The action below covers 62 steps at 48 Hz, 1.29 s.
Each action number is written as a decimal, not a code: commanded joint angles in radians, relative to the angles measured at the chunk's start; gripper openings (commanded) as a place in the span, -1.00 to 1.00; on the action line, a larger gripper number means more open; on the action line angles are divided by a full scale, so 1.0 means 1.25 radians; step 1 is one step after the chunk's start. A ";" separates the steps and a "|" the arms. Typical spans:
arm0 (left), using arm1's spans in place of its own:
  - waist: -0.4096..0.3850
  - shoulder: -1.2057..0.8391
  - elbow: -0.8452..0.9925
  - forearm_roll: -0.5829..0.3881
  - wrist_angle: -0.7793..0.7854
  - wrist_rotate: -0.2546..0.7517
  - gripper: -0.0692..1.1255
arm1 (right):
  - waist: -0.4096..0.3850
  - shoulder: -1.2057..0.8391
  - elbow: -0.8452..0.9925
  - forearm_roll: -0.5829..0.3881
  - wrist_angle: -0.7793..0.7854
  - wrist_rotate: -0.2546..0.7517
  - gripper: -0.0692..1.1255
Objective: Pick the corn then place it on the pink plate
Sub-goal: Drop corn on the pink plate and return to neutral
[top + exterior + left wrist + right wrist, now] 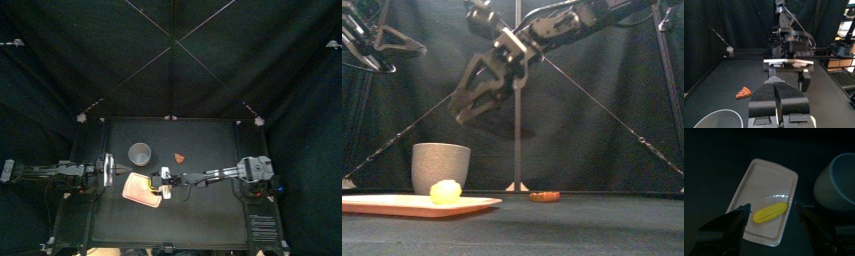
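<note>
Right gripper hanging open above the corn on the pink plate
Corn is lying flat on the pink plate, free of the jaws; rising straight up is looking safest. Left gripper is resting at the left, jaws together.

No legible text, label, brand, number or sign found in any of the four views.
</note>
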 commanded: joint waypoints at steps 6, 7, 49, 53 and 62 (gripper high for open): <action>0.001 0.000 -0.016 0.000 -0.001 -0.001 -0.93 | 0.000 -0.220 0.114 -0.006 -0.080 -0.002 0.82; 0.001 0.000 -0.016 0.001 -0.002 -0.001 -0.93 | 0.000 -0.236 0.129 -0.005 -0.091 -0.002 0.82; 0.002 -0.005 -0.017 0.001 -0.001 0.000 -0.93 | 0.039 -0.900 0.725 0.052 -0.453 -0.001 0.82; 0.002 -0.005 -0.017 0.001 -0.002 0.000 -0.93 | 0.031 -0.903 0.744 0.049 -0.455 -0.002 0.82; 0.002 -0.005 -0.017 0.002 -0.001 0.000 -0.93 | 0.004 -0.904 0.765 0.013 -0.485 -0.012 0.82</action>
